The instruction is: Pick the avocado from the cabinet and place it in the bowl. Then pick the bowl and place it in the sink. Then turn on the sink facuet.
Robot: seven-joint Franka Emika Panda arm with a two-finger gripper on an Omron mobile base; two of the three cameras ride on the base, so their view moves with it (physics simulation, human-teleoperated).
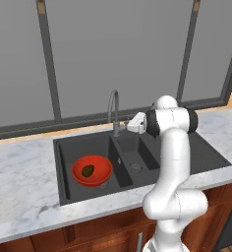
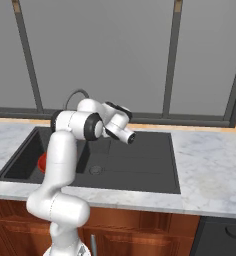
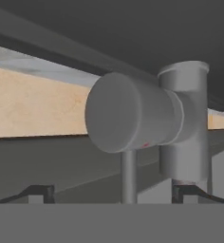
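On the marble tabletop [image 1: 19, 197], the dark sink [image 1: 66, 170] holds the red bowl [image 1: 92, 170] in its left basin, the avocado [image 1: 88, 171] lying inside it. Behind, the empty hand [image 1: 128, 127] stands wide open at the base of the sink facuet [image 1: 113, 110].
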